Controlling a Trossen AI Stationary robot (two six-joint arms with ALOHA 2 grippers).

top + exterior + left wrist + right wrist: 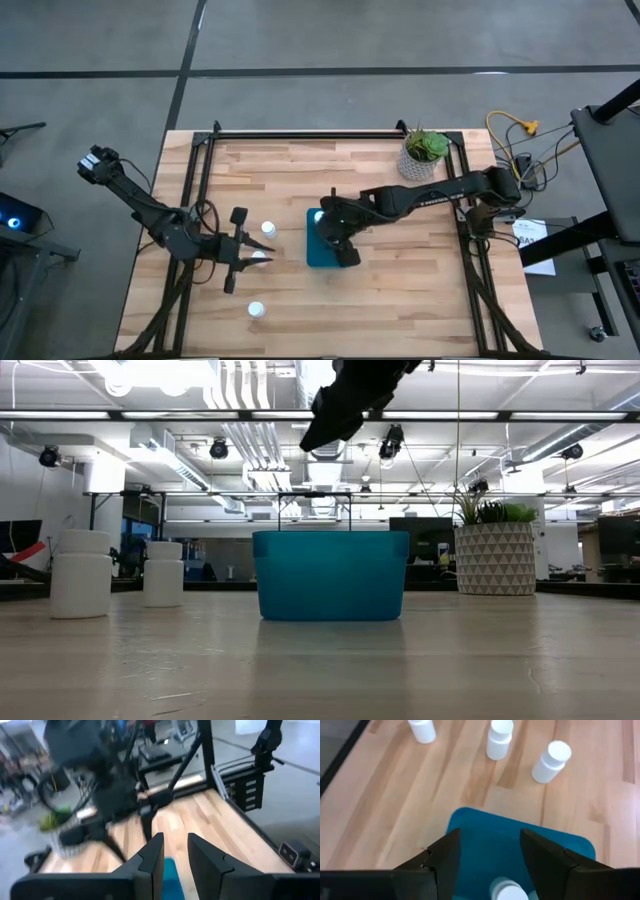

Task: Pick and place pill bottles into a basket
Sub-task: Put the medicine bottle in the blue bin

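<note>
My right fingers (489, 857) hang spread and empty over the basket (470, 827); at least two bottles are inside. Left fingers (236, 252) slightly open, empty.

From my low view, the basket's (330, 575) opaque wall hides its contents; the right arm (350, 395) is cut off at the upper edge. My left wrist view is motion-blurred.

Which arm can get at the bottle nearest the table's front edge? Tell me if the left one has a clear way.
Probably yes. That bottle stands alone on bare wood, close by the left gripper, with nothing between them. The gripper is only slightly open, so it would have to open wider first. The right gripper is over the basket, farther off.
</note>
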